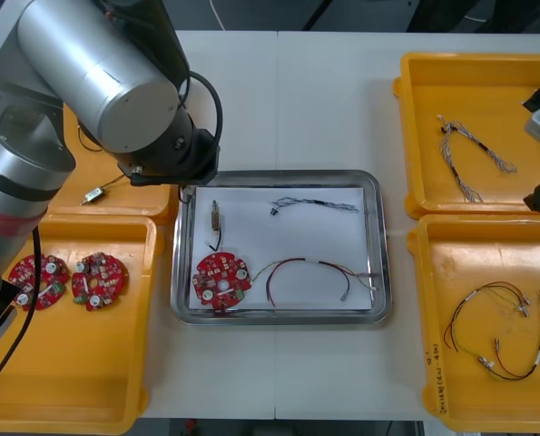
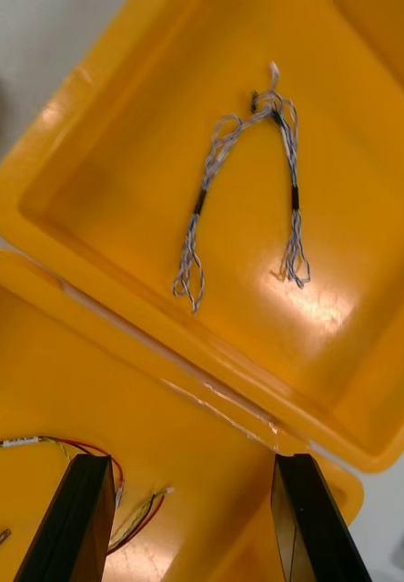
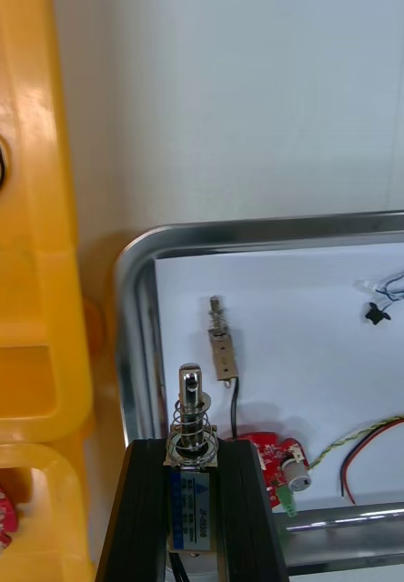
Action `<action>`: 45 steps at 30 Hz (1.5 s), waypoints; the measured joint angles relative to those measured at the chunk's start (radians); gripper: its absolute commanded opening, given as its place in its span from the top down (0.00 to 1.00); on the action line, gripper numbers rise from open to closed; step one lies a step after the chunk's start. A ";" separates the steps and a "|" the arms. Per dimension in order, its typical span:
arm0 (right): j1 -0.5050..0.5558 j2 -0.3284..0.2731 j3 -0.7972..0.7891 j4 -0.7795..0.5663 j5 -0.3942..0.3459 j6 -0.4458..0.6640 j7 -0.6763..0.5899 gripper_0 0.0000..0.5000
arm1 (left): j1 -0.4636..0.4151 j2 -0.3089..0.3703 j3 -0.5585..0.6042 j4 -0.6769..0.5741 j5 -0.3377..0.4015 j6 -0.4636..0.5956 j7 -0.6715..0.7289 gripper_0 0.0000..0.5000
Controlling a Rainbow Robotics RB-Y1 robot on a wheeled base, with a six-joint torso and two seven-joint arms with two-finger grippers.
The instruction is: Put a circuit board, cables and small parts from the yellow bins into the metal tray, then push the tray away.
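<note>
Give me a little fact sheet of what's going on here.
Left gripper: shut on a small part, by the tray's left rim
Right gripper: open, over the right bins
In tray: board, second small part, blue-white cable, red-yellow cable
Near left bin: two boards

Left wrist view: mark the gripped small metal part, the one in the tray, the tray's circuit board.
gripped metal part (image 3: 191, 426), left wrist view, spring.
tray metal part (image 3: 223, 353), left wrist view, body.
tray circuit board (image 3: 264, 450), left wrist view, red face.
</note>
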 measured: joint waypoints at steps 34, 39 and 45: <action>0.191 0.037 -0.152 0.083 -0.058 0.000 -0.397 0.00 | -0.002 -0.059 -0.274 0.233 -0.103 -0.310 0.171 1.00; 0.191 0.041 -0.156 0.110 -0.073 0.000 -0.411 0.00 | -0.003 -0.059 -0.301 0.259 -0.112 -0.336 0.171 1.00; 0.191 0.044 -0.156 0.115 -0.091 0.000 -0.414 0.00 | -0.003 -0.059 -0.311 0.268 -0.114 -0.349 0.171 1.00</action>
